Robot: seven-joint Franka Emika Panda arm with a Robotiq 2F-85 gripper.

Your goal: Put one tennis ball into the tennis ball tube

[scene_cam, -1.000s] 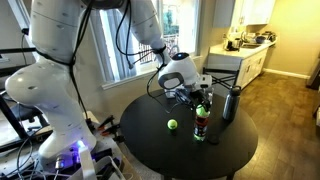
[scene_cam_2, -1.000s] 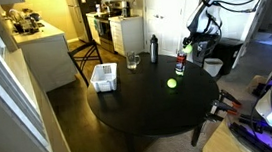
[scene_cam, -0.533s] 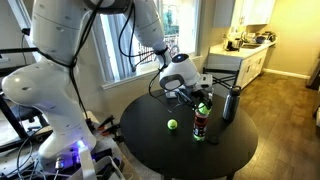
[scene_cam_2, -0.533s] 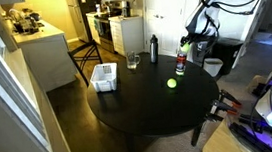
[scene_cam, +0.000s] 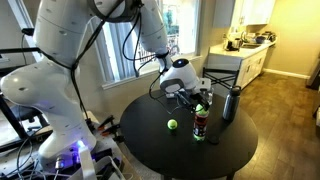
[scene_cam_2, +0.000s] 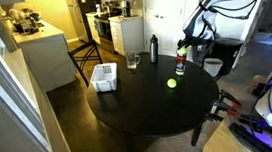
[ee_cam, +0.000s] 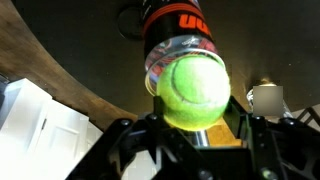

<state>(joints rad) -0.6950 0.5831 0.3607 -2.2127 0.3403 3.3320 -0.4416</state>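
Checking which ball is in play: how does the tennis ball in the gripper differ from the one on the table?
The held tennis ball sits in the gripper; the loose tennis ball lies free on the table. The held tennis ball is at the mouth of the tennis ball tube; the loose tennis ball rests apart from it. Both are yellow-green.

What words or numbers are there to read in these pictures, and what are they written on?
Tube, black band, wrist view: bold orange letters, blurred and cut off by the curve of the tube's side; unreadable.
Ball in the gripper: no print shows.
Bottle, in both exterior views: too small to show any label.
So no text here can be quoted.
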